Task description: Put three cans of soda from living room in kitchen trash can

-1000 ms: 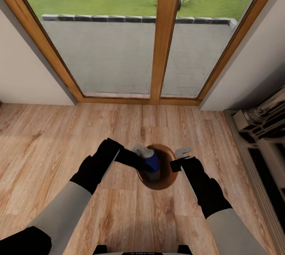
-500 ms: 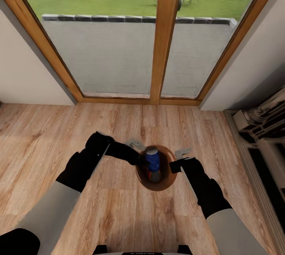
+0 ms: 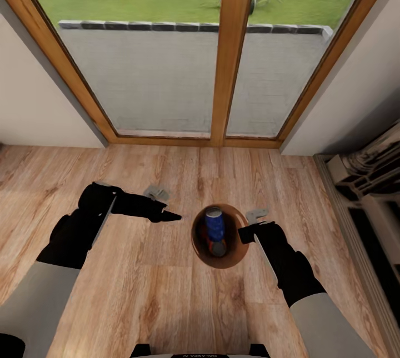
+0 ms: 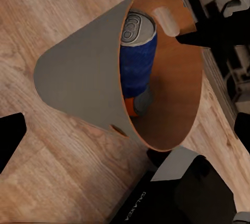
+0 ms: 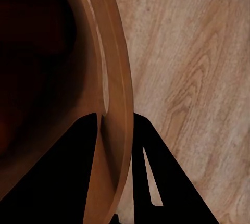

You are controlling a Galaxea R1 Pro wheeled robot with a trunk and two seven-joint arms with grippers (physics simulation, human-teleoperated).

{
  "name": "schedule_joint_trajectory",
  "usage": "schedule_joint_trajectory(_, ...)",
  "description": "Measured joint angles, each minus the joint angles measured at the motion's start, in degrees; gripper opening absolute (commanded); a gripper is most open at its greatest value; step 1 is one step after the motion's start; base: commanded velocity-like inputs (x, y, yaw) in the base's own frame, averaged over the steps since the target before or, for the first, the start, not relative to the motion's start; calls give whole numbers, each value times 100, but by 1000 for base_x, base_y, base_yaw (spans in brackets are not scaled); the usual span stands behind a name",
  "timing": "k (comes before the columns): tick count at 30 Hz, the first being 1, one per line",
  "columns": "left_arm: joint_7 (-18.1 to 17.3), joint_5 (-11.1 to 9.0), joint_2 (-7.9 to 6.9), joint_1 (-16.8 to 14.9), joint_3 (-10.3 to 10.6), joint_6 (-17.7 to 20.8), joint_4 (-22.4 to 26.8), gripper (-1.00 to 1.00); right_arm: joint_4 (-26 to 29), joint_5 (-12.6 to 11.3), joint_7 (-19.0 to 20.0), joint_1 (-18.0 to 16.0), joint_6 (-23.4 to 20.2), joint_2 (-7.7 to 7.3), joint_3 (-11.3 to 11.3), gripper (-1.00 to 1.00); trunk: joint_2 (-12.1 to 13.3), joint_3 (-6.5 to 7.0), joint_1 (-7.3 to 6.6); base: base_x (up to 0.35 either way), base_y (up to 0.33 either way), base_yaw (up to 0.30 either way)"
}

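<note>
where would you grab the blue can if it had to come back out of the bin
Take the blue can by its silvery top end, coming straight down through the open mouth of the trash can. It lies tilted across the inside, leaning on the inner wall with an orange can beside its base, so the tapered walls block any sideways approach. The left hand is free.

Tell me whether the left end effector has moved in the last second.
Yes. The left end effector has pulled back from over the trash can toward the robot's left, leaving the blue can inside.

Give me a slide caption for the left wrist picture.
Blue soda can atop an orange can inside the trash can.
</note>
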State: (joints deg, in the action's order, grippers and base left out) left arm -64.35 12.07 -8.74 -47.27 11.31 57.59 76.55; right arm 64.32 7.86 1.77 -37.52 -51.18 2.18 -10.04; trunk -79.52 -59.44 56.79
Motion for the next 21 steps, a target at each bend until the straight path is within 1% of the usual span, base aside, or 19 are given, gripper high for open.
schedule_joint_trajectory(2, -12, 0, -67, 72, -132, -21, 44, 100, 0, 12, 0, 0, 1, -5, 8, -100, 0, 0, 0, 0, 0, 0)
schedule_joint_trajectory(3, -18, 3, -110, 147, -302, -87, 75, 100, 0, 11, 1, 0, 1, -9, 14, -100, 0, 0, 0, 0, 0, 0)
schedule_joint_trajectory(6, -4, 0, -146, 272, -601, -306, 111, 100, 0, 13, 9, 0, 6, -13, 27, -100, 0, 0, 0, 0, 0, 0)
schedule_joint_trajectory(7, 15, 3, -159, 368, -780, -503, 129, 100, 0, 6, 24, 0, 10, -19, 34, -100, 0, 0, 0, 0, 0, 0)
schedule_joint_trajectory(8, 78, 41, -167, 672, -1160, -1069, 138, 100, 3, -32, 59, 4, 18, -46, 53, -100, 0, -1, 0, 0, 0, 0)
schedule_joint_trajectory(9, 119, 43, -158, 761, -1259, -1221, 133, 100, 4, -28, 64, 5, 21, -51, 56, -100, 0, 0, 0, 0, 0, 0)
schedule_joint_trajectory(10, 267, 64, -143, 877, -1405, -1504, 120, 100, 2, -23, 70, 7, 21, -58, 63, -100, 0, 0, 0, 0, 0, 0)
schedule_joint_trajectory(12, 517, 72, -128, 1001, -1508, -1744, 112, 100, 4, -9, 73, 7, 19, -64, 67, -100, 0, 0, 0, 0, 0, 0)
schedule_joint_trajectory(13, 825, 70, -119, 1127, -1570, -1905, 108, 100, 6, -18, 73, 8, 17, -68, 70, -100, 0, 0, 0, 0, 0, 0)
schedule_joint_trajectory(14, 993, 61, -115, 1195, -1594, -1967, 108, 100, 6, -26, 74, 8, 16, -70, 71, -100, 0, 0, 0, 0, 0, 0)
schedule_joint_trajectory(15, 1299, 48, -110, 1307, -1633, -2062, 102, 100, 7, -37, 75, 12, 13, -71, 76, -100, 0, 0, 0, 0, 0, 0)
schedule_joint_trajectory(16, 1448, 40, -108, 1357, -1647, -2111, 96, 100, 7, -41, 75, 13, 9, -73, 78, -100, 0, 0, 0, 0, 0, 0)
schedule_joint_trajectory(17, 1940, 37, -93, 1502, -1685, -2341, 58, 100, 10, -40, 71, 16, -4, -71, 82, -100, 0, 0, 0, 0, 0, 0)
schedule_joint_trajectory(18, 2159, 31, -72, 1582, -1701, -2443, 19, 100, 12, -43, 71, 17, -11, -71, 94, -100, 0, 0, 0, 0, 0, 0)
schedule_joint_trajectory(19, 2261, 28, -58, 1614, -1709, -2490, -19, 100, 14, -47, 70, 16, -13, -70, 114, -100, 0, 0, 0, 0, 0, 0)
schedule_joint_trajectory(20, 2352, 26, -46, 1639, -1714, -2542, -69, 100, 15, -56, 69, 16, -17, -70, 152, -100, 0, 0, 0, 0, 0, 0)
schedule_joint_trajectory(21, 2589, 28, -18, 1687, -1726, -2752, -272, 100, 9, -164, 85, 18, -41, -70, 340, -100, 0, 0, 0, 0, 0, 0)
